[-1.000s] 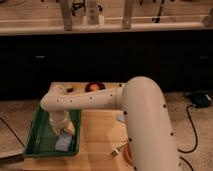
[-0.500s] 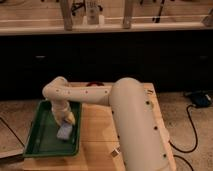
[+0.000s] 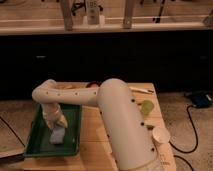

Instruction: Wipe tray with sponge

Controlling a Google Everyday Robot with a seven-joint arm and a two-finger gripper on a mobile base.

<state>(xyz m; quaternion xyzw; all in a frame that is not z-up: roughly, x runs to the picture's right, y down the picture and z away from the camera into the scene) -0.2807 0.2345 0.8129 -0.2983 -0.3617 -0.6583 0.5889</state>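
Observation:
The dark green tray lies at the left end of the wooden table. The pale blue-grey sponge lies flat on the tray's floor, right of its middle. My white arm reaches from the lower right across the table and bends down into the tray. My gripper points down at the sponge's far end and grips it.
The wooden table holds a light-green round lid, a white round lid and a reddish object behind the arm. A dark counter front runs behind. A cable and a blue object lie on the floor at right.
The arm has swung and its elbow has shifted over the tray. The gripper has moved across the tray floor, and the sponge has shifted with it.

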